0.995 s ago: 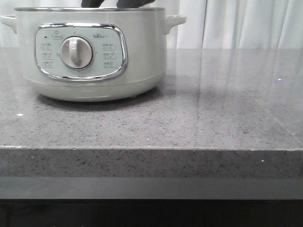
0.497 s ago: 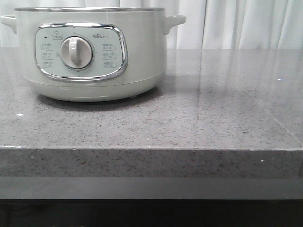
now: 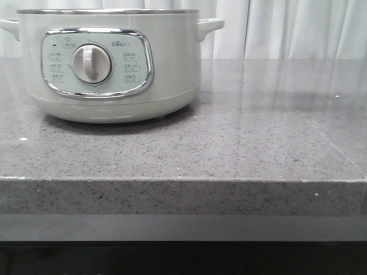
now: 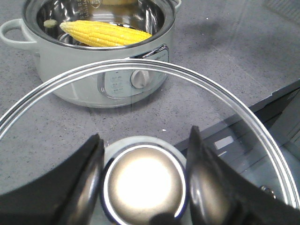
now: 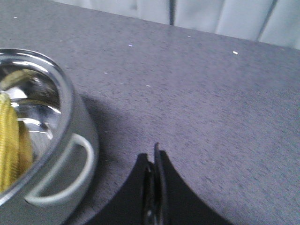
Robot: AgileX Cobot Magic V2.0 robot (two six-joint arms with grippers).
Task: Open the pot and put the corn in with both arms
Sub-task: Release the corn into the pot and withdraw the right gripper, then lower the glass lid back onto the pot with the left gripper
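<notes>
Reading "Bear" on pot [image 3: 109,63] panel, corn [image 4: 105,33] inside, left fingers [image 4: 89,180] gripping lid knob [image 4: 143,190]

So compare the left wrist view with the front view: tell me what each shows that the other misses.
Only the left wrist view shows the left gripper gripping the glass lid by its knob, clear of the pot, and the corn lying inside the pot's steel bowl. Only the front view shows the white curtains behind the counter. Both show the pot with its dial on the grey speckled counter.

Pot [image 3: 109,63] interior hidden in front view
</notes>
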